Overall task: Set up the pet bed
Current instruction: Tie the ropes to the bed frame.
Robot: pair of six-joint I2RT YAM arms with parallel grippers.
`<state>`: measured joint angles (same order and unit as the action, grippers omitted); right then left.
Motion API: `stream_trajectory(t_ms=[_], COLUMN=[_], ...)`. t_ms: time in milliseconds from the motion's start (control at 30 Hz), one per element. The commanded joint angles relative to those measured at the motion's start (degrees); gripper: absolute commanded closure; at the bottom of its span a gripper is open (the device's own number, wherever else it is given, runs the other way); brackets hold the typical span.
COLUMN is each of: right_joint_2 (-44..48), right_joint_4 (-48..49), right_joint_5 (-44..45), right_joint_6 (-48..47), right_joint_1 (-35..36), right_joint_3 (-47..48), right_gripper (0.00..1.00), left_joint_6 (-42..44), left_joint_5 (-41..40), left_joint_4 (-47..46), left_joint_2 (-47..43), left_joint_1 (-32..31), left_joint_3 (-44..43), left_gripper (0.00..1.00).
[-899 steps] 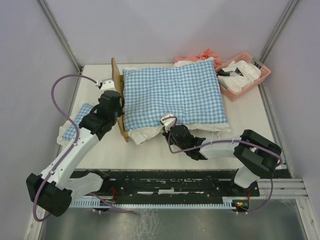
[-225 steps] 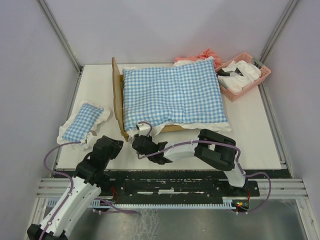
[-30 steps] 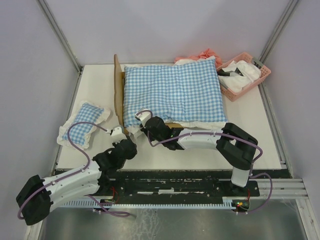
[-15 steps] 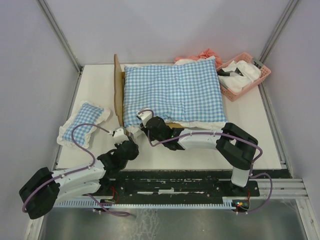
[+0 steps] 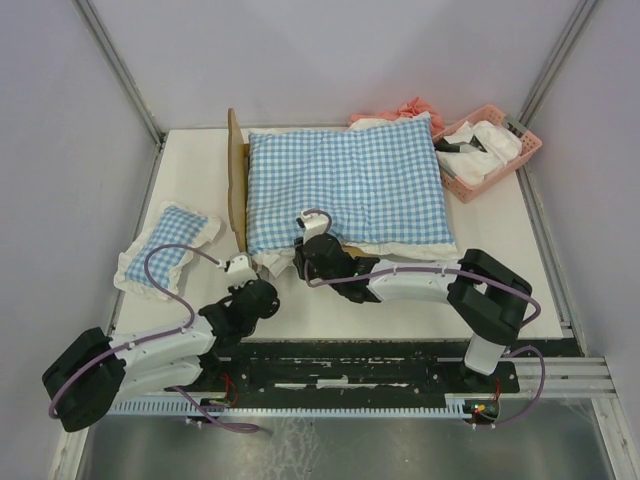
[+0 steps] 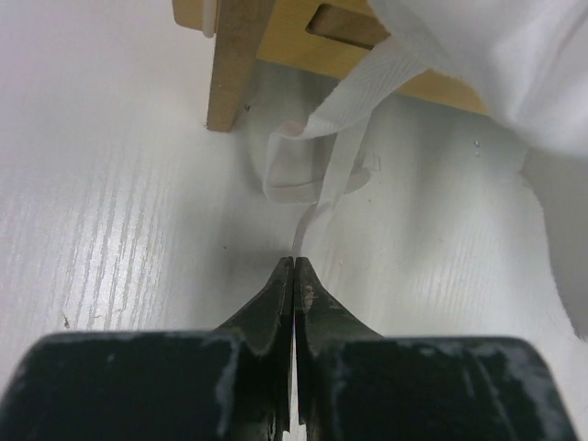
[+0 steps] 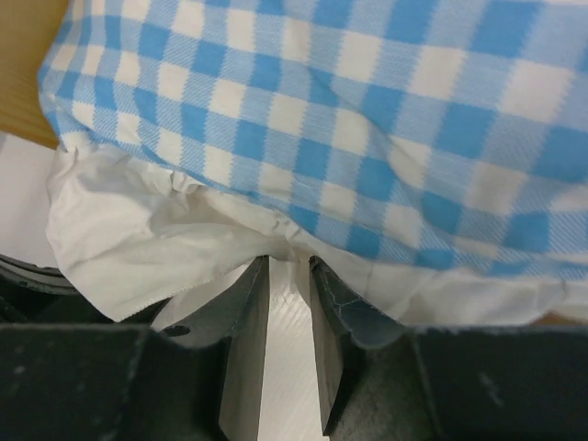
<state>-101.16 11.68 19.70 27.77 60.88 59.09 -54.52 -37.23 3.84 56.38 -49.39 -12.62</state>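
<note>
The pet bed [image 5: 237,185] shows its wooden headboard at the left; a blue-and-white checked cushion [image 5: 345,185] covers the rest of it. My left gripper [image 5: 258,282] sits on the table by the bed's near-left corner. In the left wrist view it [image 6: 294,262] is shut on a thin white tie ribbon [image 6: 344,156] that loops beside the bed's wooden leg [image 6: 231,64]. My right gripper [image 5: 303,252] is at the cushion's near edge. In the right wrist view it [image 7: 289,266] is part open at the cushion's white frill [image 7: 138,230], below the checked fabric [image 7: 367,119].
A small checked pillow [image 5: 168,245] lies at the left of the table. A pink basket [image 5: 528,145] with white and black items stands at the back right. A coral cloth [image 5: 410,108] lies behind the cushion. Walls close in on both sides.
My right gripper has shifted a little to the left along the cushion's near edge. My left gripper has come down from the headboard to the table by the bed's corner. The cushion and the bed have not moved.
</note>
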Motion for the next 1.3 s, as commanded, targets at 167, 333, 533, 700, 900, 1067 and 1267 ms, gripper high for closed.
stream_trajectory(t_ms=[167, 333, 533, 700, 900, 1067, 1267], right_joint_2=[5.67, 3.31, -0.59, 0.13, 1.61, 2.19, 2.37], right_joint_4=[-0.03, -5.25, -8.04, -8.75, -8.34, -7.75, -7.66], right_joint_5=[9.96, 14.21, 14.44, 16.86, 19.23, 19.69, 19.67], right_joint_6=[28.42, 37.19, 42.34, 43.44, 41.70, 40.71, 40.34], right_joint_1=[3.44, 6.28, 7.23, 7.32, 7.32, 7.32, 7.32], right_joint_3=[-4.39, -1.07, 2.13, 0.85, -1.27, -1.95, -2.22], right_gripper=[0.68, 0.68, 0.68, 0.68, 0.68, 0.68, 0.68], left_joint_6=[-2.69, -4.02, -1.71, 1.84, 5.66, 6.40, 6.20], left_joint_5=[-4.96, -4.78, -3.12, 1.14, 4.00, 3.32, 1.74], left_joint_4=[4.64, 7.89, 8.88, 6.91, 4.90, 4.36, 4.10], left_joint_2=[-8.70, -11.92, -14.18, -11.46, -6.94, -2.56, 3.43], left_joint_1=[-0.06, 0.33, 1.04, 1.05, 0.97, 0.97, 1.05], left_joint_3=[-1.32, -2.11, -3.02, -2.89, -4.64, -5.85, -6.61], left_gripper=[0.97, 0.97, 0.97, 0.73, 0.62, 0.62, 0.62])
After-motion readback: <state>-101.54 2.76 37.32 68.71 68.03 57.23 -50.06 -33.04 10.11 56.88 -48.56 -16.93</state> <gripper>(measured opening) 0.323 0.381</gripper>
